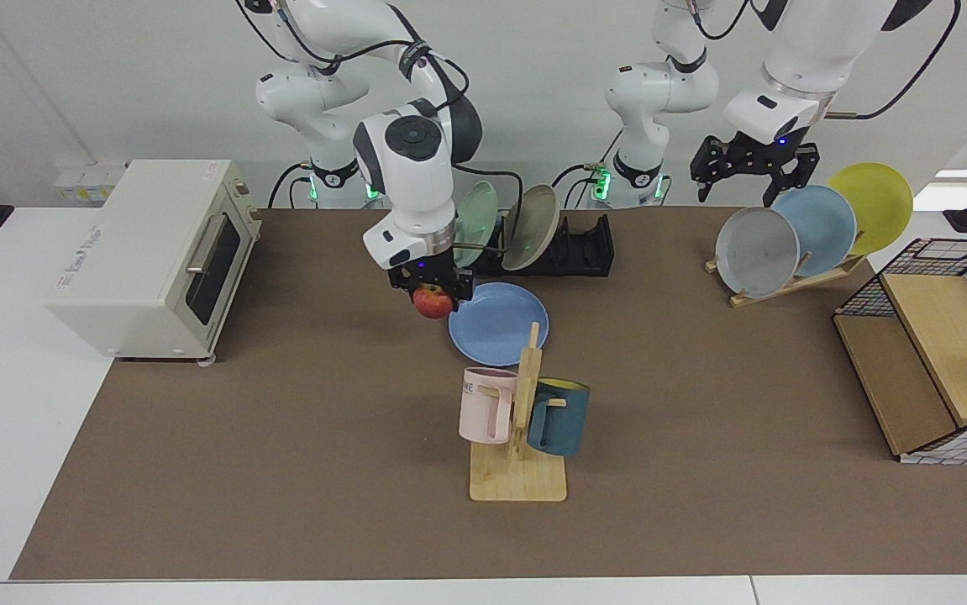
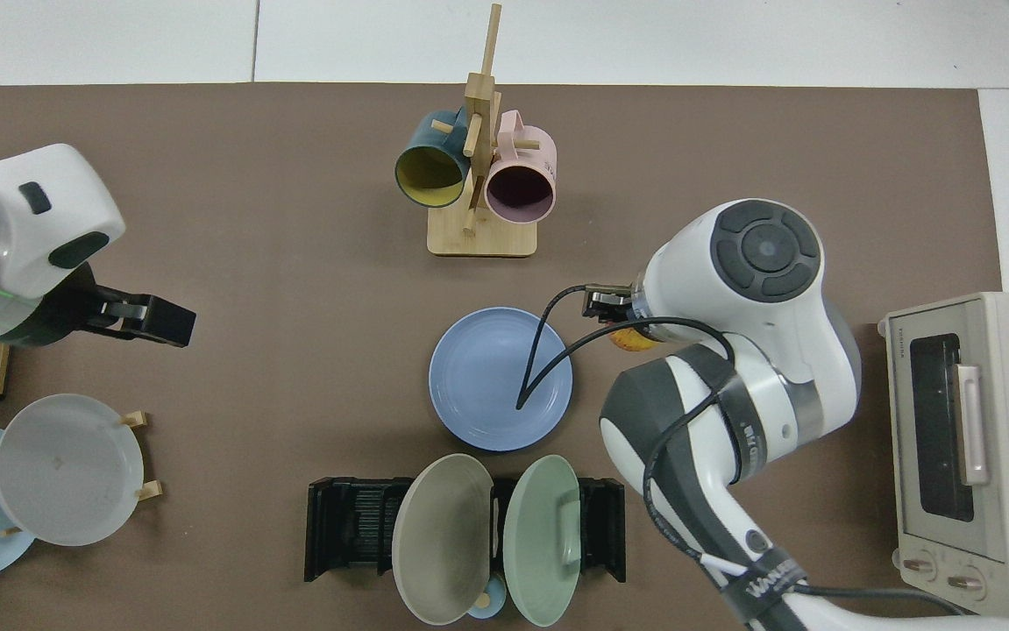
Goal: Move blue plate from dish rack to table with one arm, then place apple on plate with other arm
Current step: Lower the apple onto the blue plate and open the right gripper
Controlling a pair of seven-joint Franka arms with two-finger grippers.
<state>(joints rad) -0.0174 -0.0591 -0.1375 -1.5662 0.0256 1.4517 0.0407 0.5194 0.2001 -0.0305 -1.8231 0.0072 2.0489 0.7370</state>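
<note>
1. Two arms in view. The right gripper hangs above the table, fingers pointing down and clamped on the apple, which is held clear of the surface.
2. Apple position in the facing view: its red body shows just below the finger tips, at the blue plate's edge on the toaster-oven side. It is carried above the plate level, not resting on it.
3. In the top view the apple is mostly hidden under the arm's wrist; only an orange-red sliver shows, just beside the blue plate rim. Whether it overlaps the rim from above, cannot tell. A black cable from that arm loops over the plate.
4. Blue plate lies flat on the table, out of the dish rack, just in front of it. A pale green plate and a beige plate stand upright in the rack.
5. Left gripper is raised high above the wooden plate stand, fingers spread apart and holding nothing; well apart from the blue plate. In the top view the same gripper sits above the grey plate.
6. Mug tree with a pink mug and a teal mug stands near the blue plate, on its camera side. Toaster oven at the table end.
</note>
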